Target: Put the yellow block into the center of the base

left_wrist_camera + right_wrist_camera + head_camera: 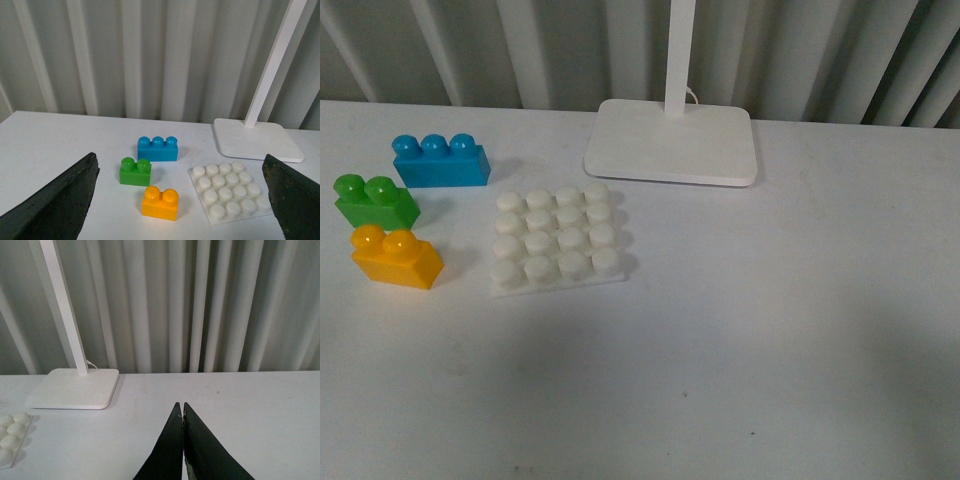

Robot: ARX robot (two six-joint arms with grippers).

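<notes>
The yellow block (396, 258) stands on the white table at the left, studs up, in front of a green brick (375, 201). The white studded base (557, 239) lies flat just right of it. In the left wrist view the yellow block (160, 202) and the base (230, 191) lie between my wide-open black fingers (52, 202), and the left gripper (180, 165) is empty and well short of them. My right gripper (181, 406) is shut and empty above bare table, with only the base's edge (11, 436) in its view. Neither arm shows in the front view.
A blue three-stud brick (439, 161) stands behind the green one. A white lamp foot (672, 141) with an upright post (679, 55) stands behind the base. A pleated grey curtain closes the back of the table.
</notes>
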